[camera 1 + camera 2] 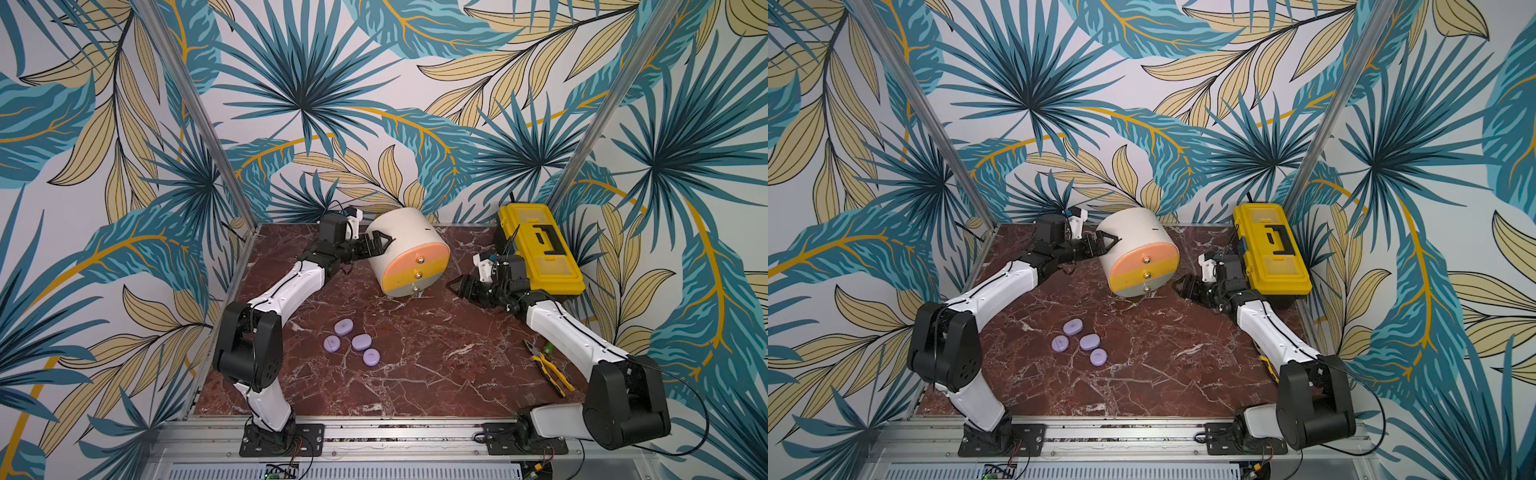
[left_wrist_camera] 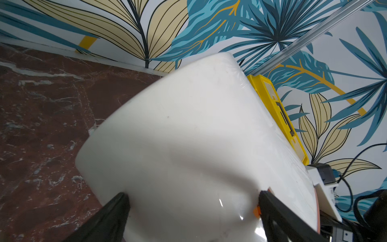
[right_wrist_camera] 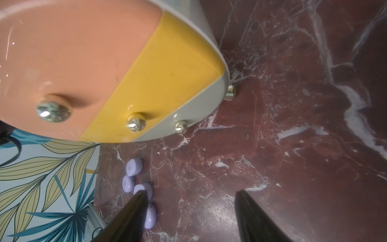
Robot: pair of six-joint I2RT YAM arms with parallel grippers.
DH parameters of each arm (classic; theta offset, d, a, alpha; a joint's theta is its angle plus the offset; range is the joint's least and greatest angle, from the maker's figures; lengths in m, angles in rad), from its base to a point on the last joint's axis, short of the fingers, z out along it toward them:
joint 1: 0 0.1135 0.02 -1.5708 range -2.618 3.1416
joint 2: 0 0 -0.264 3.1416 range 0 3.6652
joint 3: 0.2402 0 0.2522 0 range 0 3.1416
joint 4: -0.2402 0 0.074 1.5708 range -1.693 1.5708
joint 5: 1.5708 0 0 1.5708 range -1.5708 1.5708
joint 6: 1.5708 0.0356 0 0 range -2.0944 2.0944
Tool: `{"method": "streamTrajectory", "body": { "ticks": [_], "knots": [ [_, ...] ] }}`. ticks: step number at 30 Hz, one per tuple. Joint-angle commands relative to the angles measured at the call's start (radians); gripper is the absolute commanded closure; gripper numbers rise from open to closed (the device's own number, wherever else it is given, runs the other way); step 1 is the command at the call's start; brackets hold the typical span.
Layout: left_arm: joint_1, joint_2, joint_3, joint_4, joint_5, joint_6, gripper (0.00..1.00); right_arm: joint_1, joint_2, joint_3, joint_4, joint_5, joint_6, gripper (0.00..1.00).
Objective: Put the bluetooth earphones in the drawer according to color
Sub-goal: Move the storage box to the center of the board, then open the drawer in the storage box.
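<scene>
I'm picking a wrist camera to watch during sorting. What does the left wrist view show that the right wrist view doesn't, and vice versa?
Only the left wrist view: the plain cream shell of the cabinet, framed by the left gripper with fingers spread, and the yellow toolbox beyond it. Only the right wrist view: the peach, yellow and grey drawer fronts with metal knobs, four lilac earphone cases, and the open, empty right gripper. Both: the cabinet and the red marble tabletop.
</scene>
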Motion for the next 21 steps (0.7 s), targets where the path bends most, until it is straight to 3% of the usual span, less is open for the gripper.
{"method": "streamTrajectory", "body": {
  "ticks": [1,14,17,21],
  "knots": [
    [-0.011,0.043,0.027,-0.063,-0.001,0.011,0.00,0.028,0.040,-0.055,0.218,-0.026,0.058,0.31],
    [-0.005,-0.015,0.034,-0.152,-0.015,0.062,0.00,0.113,0.314,-0.106,0.660,0.084,0.148,0.38],
    [-0.004,-0.015,0.028,-0.151,-0.017,0.066,0.00,0.132,0.370,-0.093,0.717,0.102,0.160,0.44],
    [-0.004,-0.015,0.026,-0.153,-0.017,0.071,0.00,0.158,0.416,-0.083,0.770,0.118,0.166,0.44]
  ]
}}
